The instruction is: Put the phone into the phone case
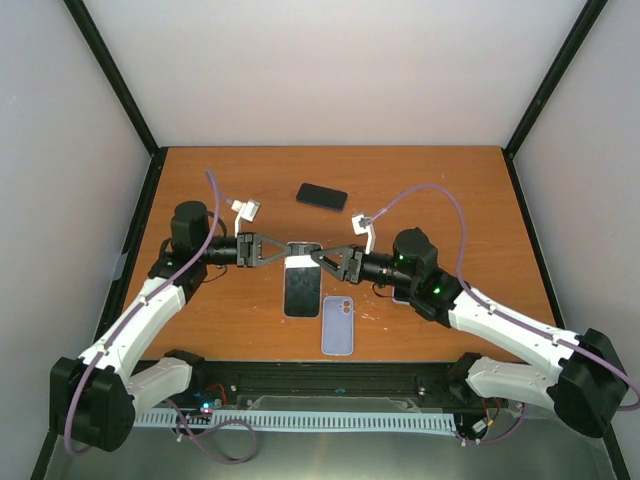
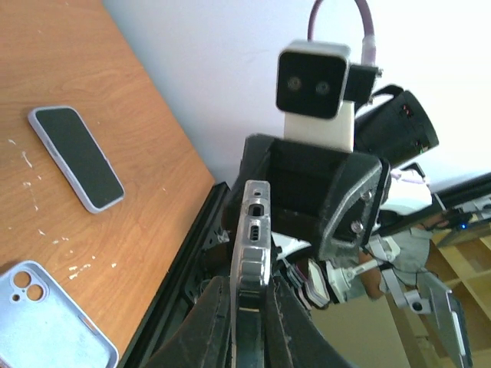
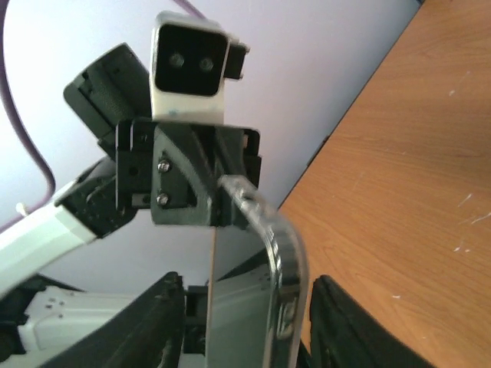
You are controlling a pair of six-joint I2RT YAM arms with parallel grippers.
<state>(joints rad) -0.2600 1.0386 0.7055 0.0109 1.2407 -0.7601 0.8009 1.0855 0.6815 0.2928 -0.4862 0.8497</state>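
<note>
- Held item: a clear phone case, round-cornered with port cut-outs along one side, is carried off the brown wooden table at mid-table, between the two arms.
- Left gripper: jaws clamped tight across the thickness of the case's 9 o'clock side.
- Right gripper: jaws partly spread, straddling the 3 o'clock side. A gap shows on each side, and no pad contact is evident.
- Governing relation: the case's long axis runs 12 to 6 o'clock, across the line of both grippers. From the right gripper it extends toward 6 o'clock, roughly central between the fingers. Both arms are equally near, but only the left carries it.
- Contents: whether a phone is seated inside cannot be told.
- On the table: a dark-screened phone with a pale rim lies flat under the right arm. An empty pale lilac phone case sits at 5 o'clock of the held case. A bare black phone lies apart at 12 o'clock.
- Judgement: the next move calls for the right jaws to close squarely. An off-centre bite could twist the case.
</note>
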